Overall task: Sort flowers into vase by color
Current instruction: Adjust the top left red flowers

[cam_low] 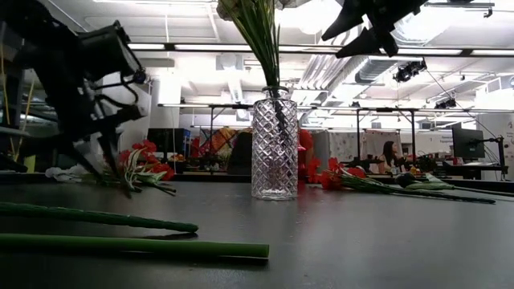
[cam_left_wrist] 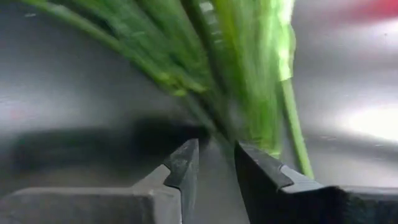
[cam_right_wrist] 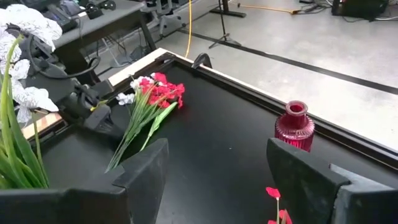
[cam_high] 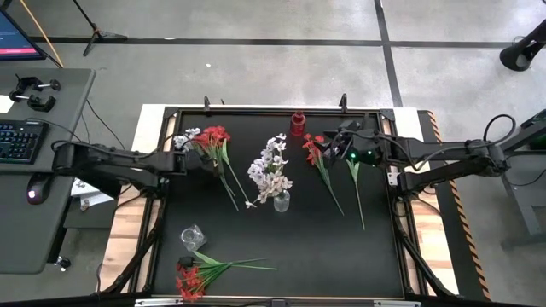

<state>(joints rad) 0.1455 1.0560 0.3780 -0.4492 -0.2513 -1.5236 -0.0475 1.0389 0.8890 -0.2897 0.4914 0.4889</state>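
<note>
Fingers [cam_left_wrist: 186, 168] of your left gripper [cam_left_wrist: 214, 165] sit narrowly apart at the red flowers' [cam_high: 215, 136] stems, ten o'clock on the tabletop [cam_high: 341, 247]; right gripper [cam_right_wrist: 217, 174] gapes wide.

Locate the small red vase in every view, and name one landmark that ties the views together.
High view: the red vase stands at the table's far edge, centre.
Low view: not identifiable; the clear vase and flowers block that area.
Left wrist view: not in it.
Right wrist view: right of centre, near the table's rim.
Shared landmark: the red-and-white flower bunch by the left gripper.

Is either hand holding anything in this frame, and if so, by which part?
Nothing is held. The left hand is open at the stems of the red flowers; the right hand is open above the table.
</note>
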